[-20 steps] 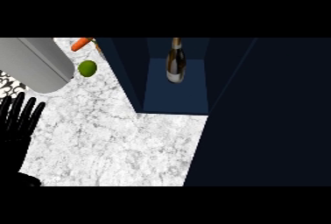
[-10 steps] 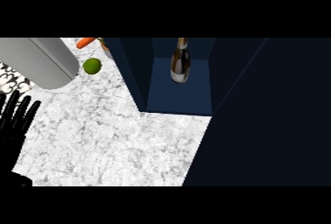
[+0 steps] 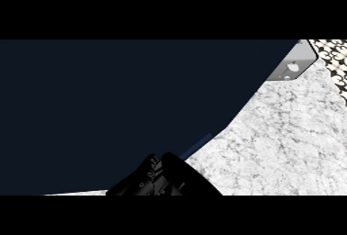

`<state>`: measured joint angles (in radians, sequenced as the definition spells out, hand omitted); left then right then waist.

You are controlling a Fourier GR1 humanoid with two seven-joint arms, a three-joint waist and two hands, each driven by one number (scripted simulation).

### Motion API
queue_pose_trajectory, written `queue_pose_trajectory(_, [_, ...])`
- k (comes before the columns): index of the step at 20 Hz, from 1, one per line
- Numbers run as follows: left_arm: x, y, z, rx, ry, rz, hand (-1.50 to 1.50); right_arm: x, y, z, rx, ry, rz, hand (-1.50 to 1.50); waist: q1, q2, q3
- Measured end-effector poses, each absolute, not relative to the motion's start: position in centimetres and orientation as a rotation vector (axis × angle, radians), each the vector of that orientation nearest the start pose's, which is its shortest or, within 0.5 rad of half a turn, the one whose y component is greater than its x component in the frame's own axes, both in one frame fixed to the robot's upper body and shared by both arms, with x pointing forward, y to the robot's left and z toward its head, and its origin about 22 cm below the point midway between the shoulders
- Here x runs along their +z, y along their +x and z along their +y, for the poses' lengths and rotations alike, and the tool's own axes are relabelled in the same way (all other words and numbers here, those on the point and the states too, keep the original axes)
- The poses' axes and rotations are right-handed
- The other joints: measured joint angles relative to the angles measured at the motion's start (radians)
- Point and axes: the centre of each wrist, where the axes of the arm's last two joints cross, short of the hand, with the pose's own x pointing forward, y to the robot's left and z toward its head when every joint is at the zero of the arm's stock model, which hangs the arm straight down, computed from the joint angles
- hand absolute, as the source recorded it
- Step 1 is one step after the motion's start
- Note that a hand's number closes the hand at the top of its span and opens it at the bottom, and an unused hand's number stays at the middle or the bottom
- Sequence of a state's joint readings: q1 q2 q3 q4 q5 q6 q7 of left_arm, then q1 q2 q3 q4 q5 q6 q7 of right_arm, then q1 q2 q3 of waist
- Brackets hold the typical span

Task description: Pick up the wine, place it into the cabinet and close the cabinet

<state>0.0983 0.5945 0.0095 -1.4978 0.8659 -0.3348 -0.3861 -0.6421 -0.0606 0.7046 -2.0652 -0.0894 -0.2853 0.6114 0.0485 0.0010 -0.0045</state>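
Counter: white marbled stone countertop (image 3: 284, 137), filling the right side of the view and running down to the lower edge.
Cabinet: dark navy flat cabinet panel (image 3: 122, 114), covering the whole left and upper part of the view; its slanted edge crosses over the countertop.
Edge strip: narrow lighter blue strip (image 3: 198, 144), lying along the panel's slanted edge, just above the hand.
Hand: black hand (image 3: 163, 179), at the lower edge, centre, overlapping the panel's lower corner. Left or right: cannot tell. Open or closed: cannot tell.
Wine: wine bottle not in sight from here; its place cannot be told.
Far corner: grey block with pale spots (image 3: 293, 68), top right, with a black-and-white patterned surface (image 3: 333, 53) just beside it.
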Motion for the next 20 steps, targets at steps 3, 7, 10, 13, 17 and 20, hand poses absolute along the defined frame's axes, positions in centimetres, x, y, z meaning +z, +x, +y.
queue_pose_trajectory(3, [3.2, 21.6, 38.4, 0.140, -0.394, -1.852, -1.50, 22.6, 20.3, -2.3, 0.690, 0.572, -1.814, 1.50, -0.006, 0.001, 0.001])
queue_pose_trajectory(7, [2.9, 21.3, 39.2, 0.149, -0.387, -1.846, -1.50, 23.7, 22.9, -0.1, 0.655, 0.574, -1.796, 1.50, -0.016, 0.001, 0.003])
queue_pose_trajectory(10, [2.6, 21.1, 39.5, 0.153, -0.374, -1.853, -1.50, 23.9, 25.0, 0.5, 0.618, 0.579, -1.774, 1.50, -0.022, 0.001, 0.003])
queue_pose_trajectory(13, [2.6, 21.0, 39.5, 0.160, -0.367, -1.852, -1.50, 23.4, 26.9, 0.3, 0.579, 0.591, -1.748, 1.50, -0.028, 0.000, 0.004])
queue_pose_trajectory(17, [2.8, 21.6, 39.5, 0.158, -0.365, -1.855, -1.50, 22.7, 29.0, -0.2, 0.518, 0.588, -1.711, 1.50, -0.034, 0.000, 0.004])
queue_pose_trajectory(20, [2.9, 21.7, 39.9, 0.157, -0.355, -1.861, -1.50, 21.1, 30.7, -1.2, 0.494, 0.564, -1.698, 1.50, -0.037, 0.000, 0.004])
